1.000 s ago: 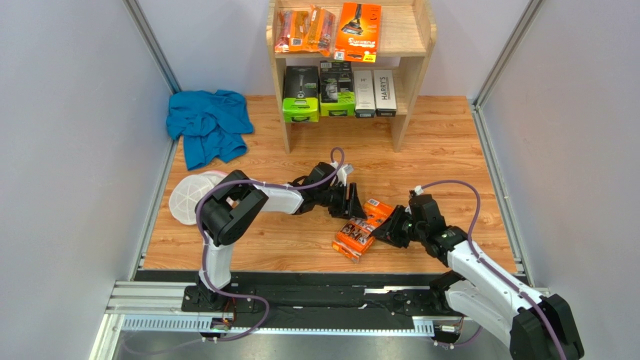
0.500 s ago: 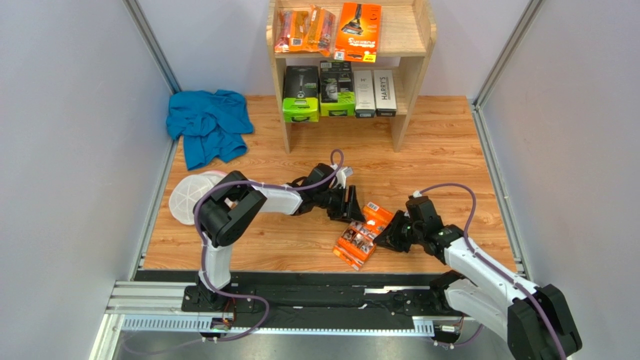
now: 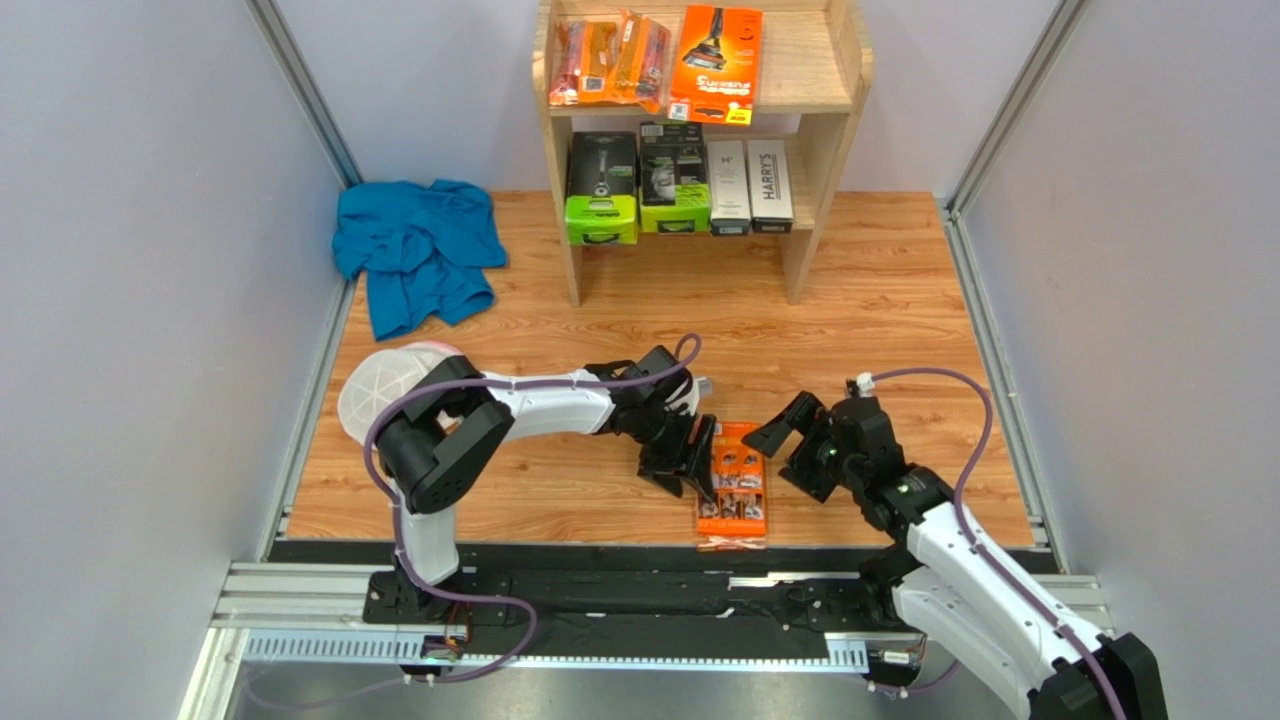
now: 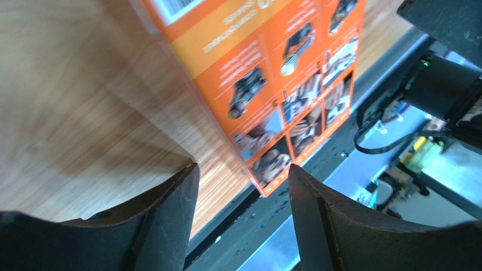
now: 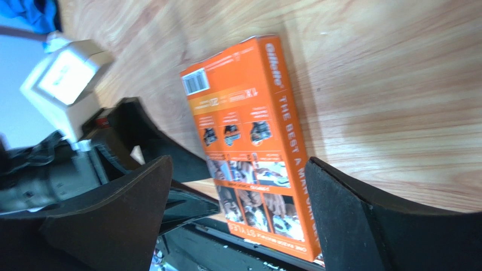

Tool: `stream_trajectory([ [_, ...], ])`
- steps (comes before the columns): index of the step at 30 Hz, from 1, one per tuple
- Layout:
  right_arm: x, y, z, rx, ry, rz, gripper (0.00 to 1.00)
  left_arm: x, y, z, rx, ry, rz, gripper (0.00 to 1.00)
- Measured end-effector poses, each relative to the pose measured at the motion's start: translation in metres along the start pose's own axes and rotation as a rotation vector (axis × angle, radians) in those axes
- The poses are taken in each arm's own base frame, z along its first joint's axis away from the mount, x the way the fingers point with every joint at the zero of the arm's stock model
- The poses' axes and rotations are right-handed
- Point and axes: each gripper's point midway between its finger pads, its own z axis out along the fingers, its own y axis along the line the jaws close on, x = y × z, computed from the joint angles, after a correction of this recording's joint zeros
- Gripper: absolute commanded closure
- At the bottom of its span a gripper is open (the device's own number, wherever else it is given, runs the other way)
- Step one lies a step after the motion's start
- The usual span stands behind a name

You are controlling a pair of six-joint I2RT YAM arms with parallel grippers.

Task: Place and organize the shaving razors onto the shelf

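One flat orange razor box (image 3: 732, 480) lies back side up on the wooden table, its near end at the front edge. My left gripper (image 3: 684, 450) stands open just left of it; in the left wrist view the box (image 4: 271, 84) shows its corner just beyond the left gripper (image 4: 243, 175), untouched. My right gripper (image 3: 793, 438) is wide open to the box's right, and in the right wrist view the box (image 5: 249, 152) lies beyond the spread right gripper (image 5: 237, 162). The shelf (image 3: 845, 68) at the back holds orange blister packs (image 3: 609, 60), an orange box (image 3: 715, 60) and white boxes (image 3: 750, 185).
Two green-and-black packs (image 3: 639, 183) share the lower tier. A blue cloth (image 3: 418, 248) lies at the back left, with white mesh discs (image 3: 376, 393) by the left arm. A black rail (image 3: 601, 570) runs along the front edge. Grey walls close in both sides.
The right gripper opened, let go of the orange box and drew back to the right. The box turned to lie straight by the front edge. The left gripper moved toward the front, beside it.
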Motion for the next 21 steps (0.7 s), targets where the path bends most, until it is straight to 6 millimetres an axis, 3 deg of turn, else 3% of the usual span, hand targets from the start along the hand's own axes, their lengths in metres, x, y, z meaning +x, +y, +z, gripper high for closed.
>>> stream_trajectory([
  [1,0.0,-0.002,0.001,0.007,-0.002,0.0,0.03,0.0,0.001,-0.002,-0.012,-0.007,-0.006,0.29],
  [7,0.017,-0.032,0.018,0.151,0.094,0.022,0.04,0.008,0.014,-0.012,-0.046,-0.074,-0.082,0.28],
  [16,0.021,-0.014,0.034,0.096,0.161,0.034,0.15,-0.018,-0.007,0.006,0.11,-0.148,-0.174,0.28],
  [21,0.014,-0.013,0.04,0.088,0.141,0.033,0.23,-0.021,-0.012,0.013,0.247,-0.141,-0.297,0.28],
])
